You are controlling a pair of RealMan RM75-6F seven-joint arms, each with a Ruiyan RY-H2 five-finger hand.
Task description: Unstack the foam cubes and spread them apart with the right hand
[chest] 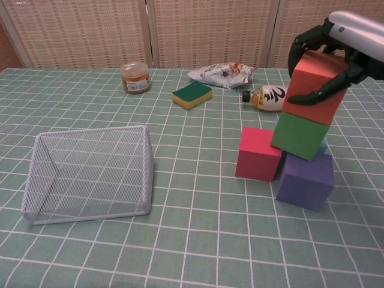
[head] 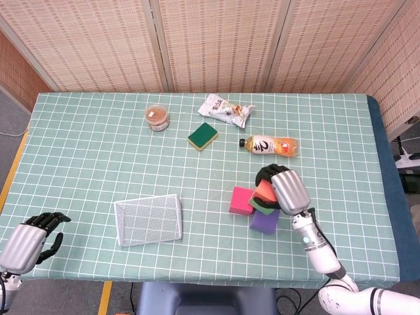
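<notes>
Orange foam, the top cube (chest: 313, 89) of the stack, is grasped by the right hand (chest: 336, 45): dark fingers (chest: 298, 47) curl over its far upper edge while the thumb presses its near face, the silver back of the hand facing up (in the head view the hand (head: 287, 188) covers most of the cube). The stack leans to the right, tilted rather than upright: the orange cube sits on a green cube (chest: 301, 135), which rests on a purple cube (chest: 305, 179). A pink cube (chest: 259, 153) stands on the checked surface (chest: 180, 240), touching the purple one on its left. The left hand (head: 25, 237) hangs at the near left edge of the surface, fingers open, grasping nothing.
</notes>
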